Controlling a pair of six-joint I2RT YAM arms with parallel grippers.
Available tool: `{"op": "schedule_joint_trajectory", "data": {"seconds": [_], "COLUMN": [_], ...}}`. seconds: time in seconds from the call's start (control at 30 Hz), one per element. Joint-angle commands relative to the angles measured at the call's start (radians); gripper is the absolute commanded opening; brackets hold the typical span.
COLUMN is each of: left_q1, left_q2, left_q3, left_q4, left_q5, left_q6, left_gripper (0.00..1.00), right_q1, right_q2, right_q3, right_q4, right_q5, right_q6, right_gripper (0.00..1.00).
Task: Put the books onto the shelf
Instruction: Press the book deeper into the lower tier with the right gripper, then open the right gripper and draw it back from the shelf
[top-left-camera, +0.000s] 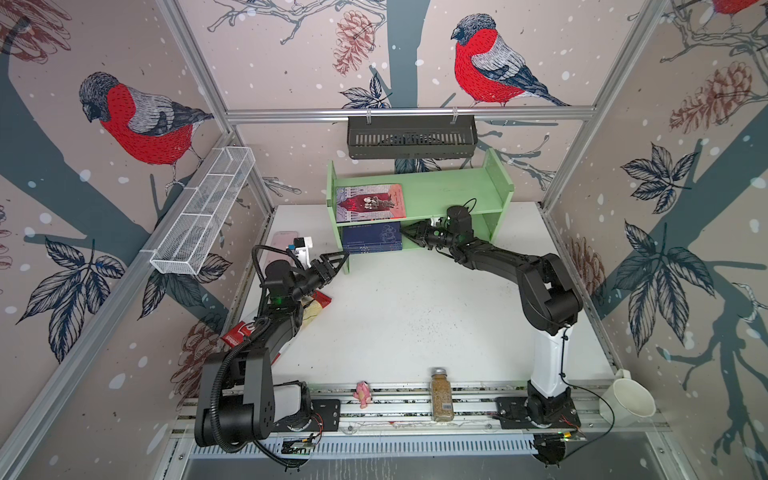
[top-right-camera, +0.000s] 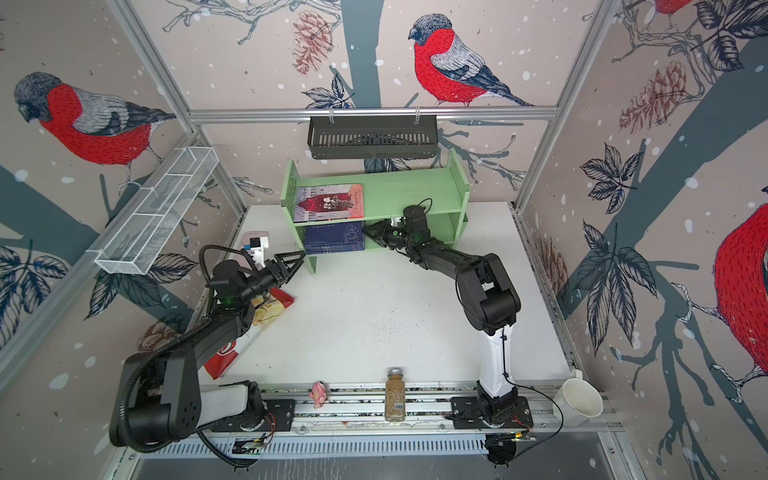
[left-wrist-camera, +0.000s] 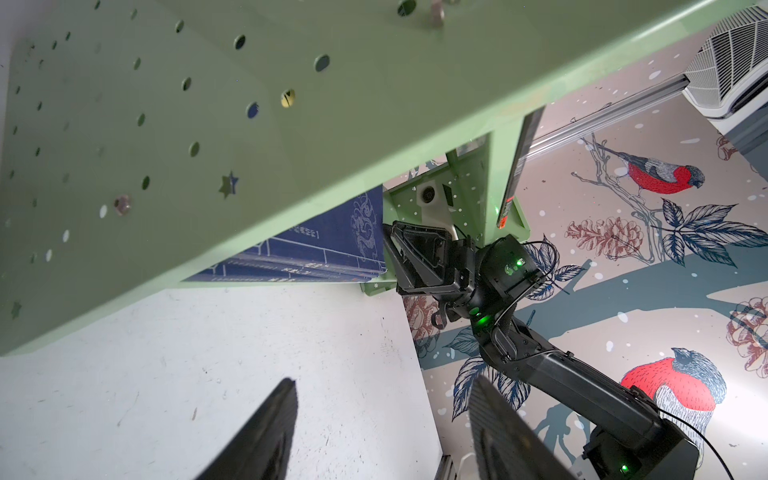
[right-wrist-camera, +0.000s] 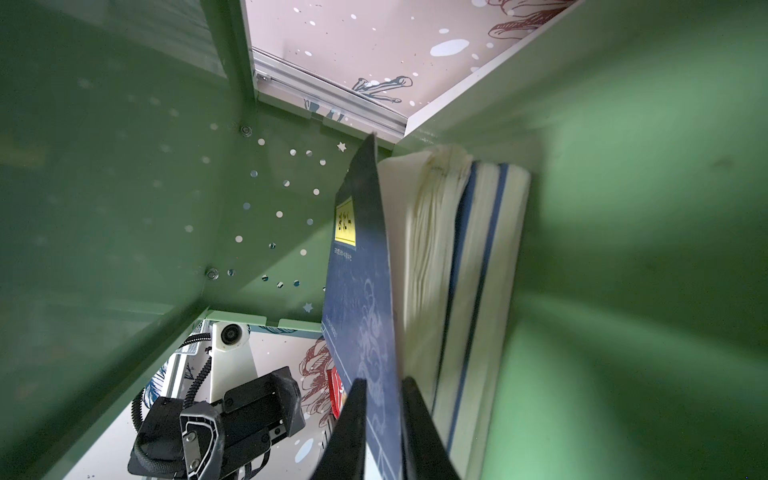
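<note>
Found navy books (top-left-camera: 371, 237) stacked on shelf (top-left-camera: 453, 187) lower tier, upper centre of frame; red book (top-left-camera: 371, 202) on the tier above. Noted right gripper (right-wrist-camera: 384, 380) astride top cover, likely seating it; cannot tell whether pinching. Saw left gripper (top-left-camera: 345, 262) spread, empty, near shelf, perhaps ready to steady it.

Shelf (top-left-camera: 457, 187) at worktop (top-left-camera: 395, 324) rear; 1 book (top-left-camera: 371, 202) on top tier, L end; book stack (top-left-camera: 371, 237) on lower tier beneath.

Even, soft light is seen; top-view edges are bowed; the shelf (right-wrist-camera: 623, 208) is blurred in the right wrist view.
</note>
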Motion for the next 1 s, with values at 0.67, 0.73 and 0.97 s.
{"op": "schedule_joint_trajectory", "data": {"seconds": [0.67,0.73,0.97], "left_q1": [0.047,0.050,0.060], "left_q2": [-0.259,-0.272,-0.346], "left_q3": [0.112,0.122,0.119], "left_q4": [-0.684,-0.753,-0.874], "left_q5": [-0.098,-0.133,-0.241], "left_q6": [0.618,0.696,0.845], "left_gripper": [0.78,0.79,0.85], "right_q1": [-0.019,-0.021,-0.018], "right_q2": [-0.193,-0.215,-0.320], "right_q3": [-0.249,-0.292,-0.423], "right_q4": [-0.107,-0.109,-0.136], "right_q5": [0.046,0.049,0.069], "right_q6": [-0.110,-0.121,-0.170], "right_gripper": [0.41,0.43,0.45]}}
